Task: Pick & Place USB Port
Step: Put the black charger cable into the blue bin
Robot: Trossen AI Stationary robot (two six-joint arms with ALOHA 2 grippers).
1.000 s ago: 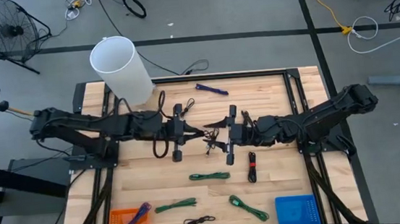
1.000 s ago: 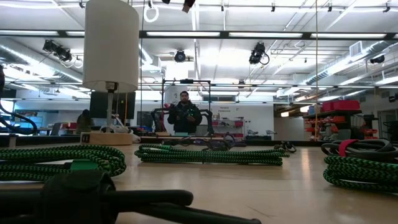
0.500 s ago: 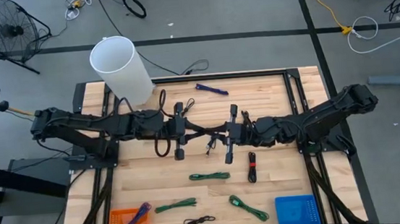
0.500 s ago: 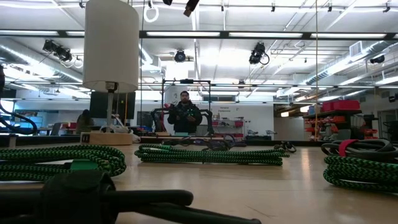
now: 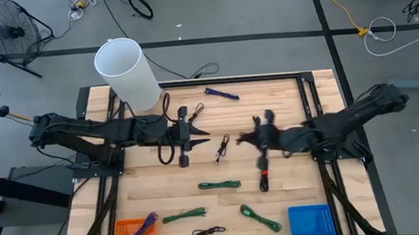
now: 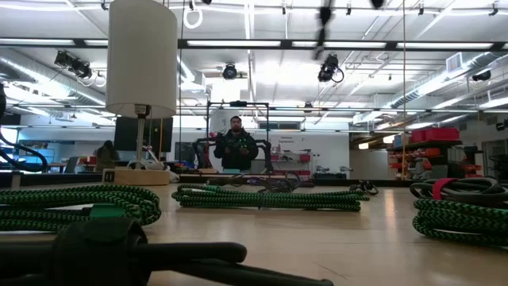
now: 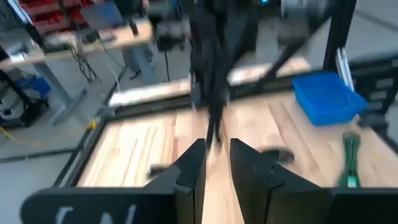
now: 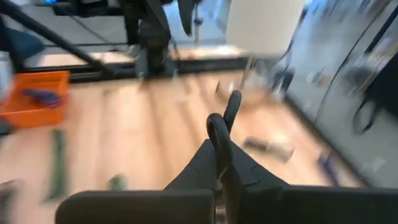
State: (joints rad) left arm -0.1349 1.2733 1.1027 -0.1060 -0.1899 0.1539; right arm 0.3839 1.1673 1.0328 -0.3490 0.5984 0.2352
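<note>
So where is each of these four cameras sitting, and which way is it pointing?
High view: above the table, looking straight down; both arms show, left gripper and right gripper near the middle.
Low view: at tabletop height, looking level across coiled green cables into the room; no gripper shows clearly.
Left wrist view: on the left arm, looking past its own fingers toward the blue bin.
Right wrist view: on the right arm, looking past its shut fingers toward the orange bin.
Shared: the white cylinder shows in the high, low and right wrist views.
</note>
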